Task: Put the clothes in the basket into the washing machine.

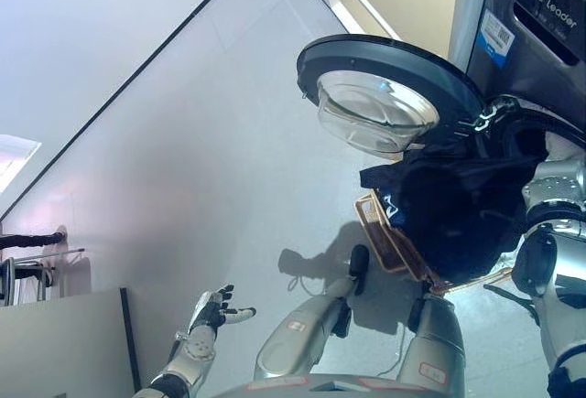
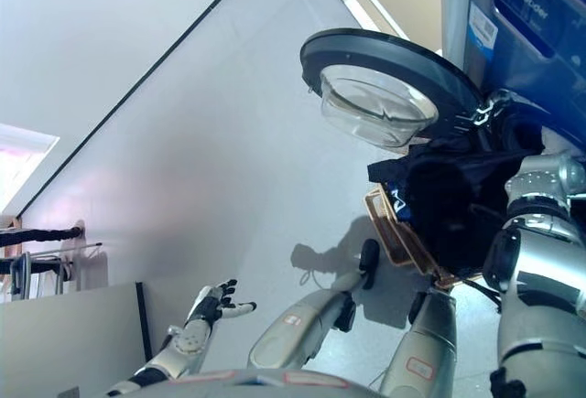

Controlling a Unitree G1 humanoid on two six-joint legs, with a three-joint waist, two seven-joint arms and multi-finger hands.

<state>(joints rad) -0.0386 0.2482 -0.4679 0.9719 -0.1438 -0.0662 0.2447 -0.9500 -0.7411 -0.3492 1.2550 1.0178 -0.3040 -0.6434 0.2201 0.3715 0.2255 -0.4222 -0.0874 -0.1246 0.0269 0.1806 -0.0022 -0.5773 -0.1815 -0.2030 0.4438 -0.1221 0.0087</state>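
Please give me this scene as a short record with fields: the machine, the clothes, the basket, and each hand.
washing machine: door swung open
clothes: dark bundle hanging at the drum opening, above the basket
basket: tan, partly under the clothes
left hand: open, empty, low over the floor, away from the machine
right hand: out of view; only the arm shows

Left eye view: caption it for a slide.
Right arm pushes dark clothes from the tilted basket toward the washing machine, door open; left hand spread aside.
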